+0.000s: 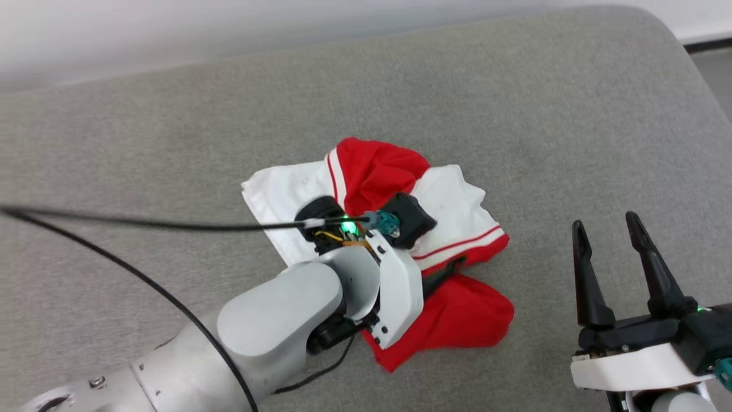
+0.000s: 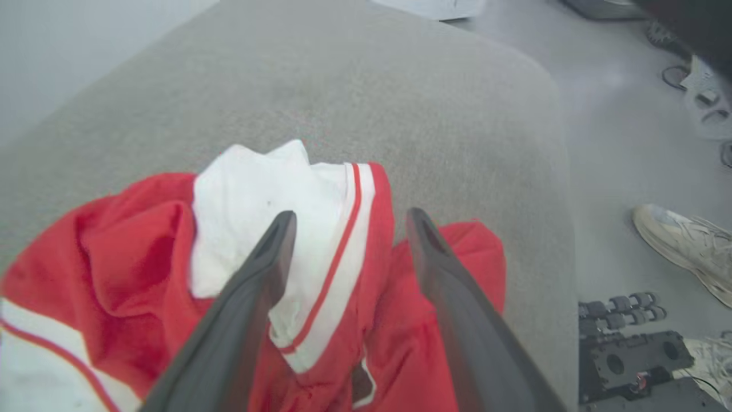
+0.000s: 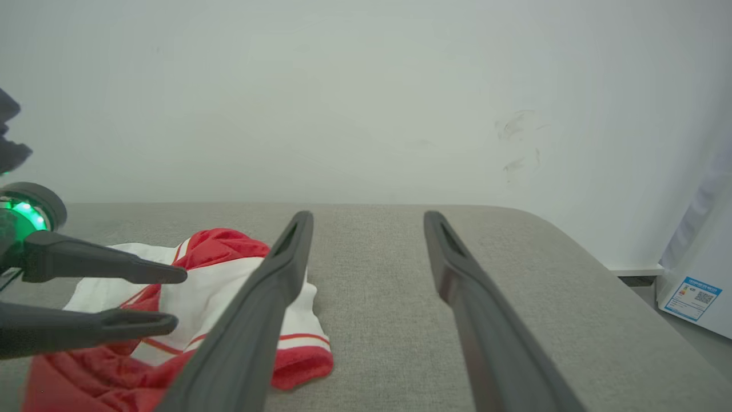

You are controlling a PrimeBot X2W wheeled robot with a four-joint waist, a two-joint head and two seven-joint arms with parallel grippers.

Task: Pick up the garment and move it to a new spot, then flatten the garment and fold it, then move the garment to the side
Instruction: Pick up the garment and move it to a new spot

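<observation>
Red jersey cloth with white sleeves and striped trim: noted as the garment (image 1: pixel 457 312), crumpled in a heap near the middle of the grey tabletop (image 1: pixel 572 114). Found the left tool (image 2: pixel 351 213) spread wide and empty, moving over the heap with a white sleeve fold between its fingers; could not confirm contact with the cloth. Found the right tool (image 1: pixel 605 220) also wide and empty, well apart from the heap on its right. Judged the cloth already gripped and let go. Flagged as risks: closing on a single loose layer, leaving the bulk dragging or slipping free; pinching the tabletop covering through too deep a reach; snagging the black cable (image 1: pixel 143 223) during the lift.
</observation>
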